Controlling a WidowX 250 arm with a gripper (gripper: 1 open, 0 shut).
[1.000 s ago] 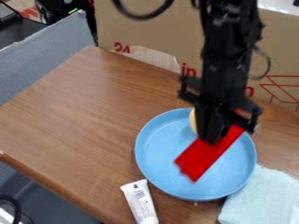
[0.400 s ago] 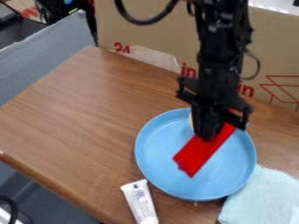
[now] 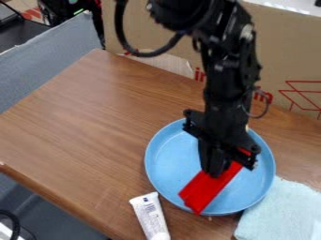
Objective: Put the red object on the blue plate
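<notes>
From my end the wooden desk (image 3: 88, 122) is the largest thing, with one blue plate (image 3: 167, 167) toward its right side. Next comes one pale teal cloth (image 3: 279, 214) beside the plate, then one white tube (image 3: 149, 217) near the plate's lower left. The one red object (image 3: 204, 190) lies across the plate, its lower end near the rim. The jaws (image 3: 227, 167) are closed around its middle. Compared with a moment ago, the arm has come lower and the bar has slid a little toward the lower left rim; the yellow item behind it is now hidden from me. I judge placing nearly done: I should settle the bar, then release.
</notes>
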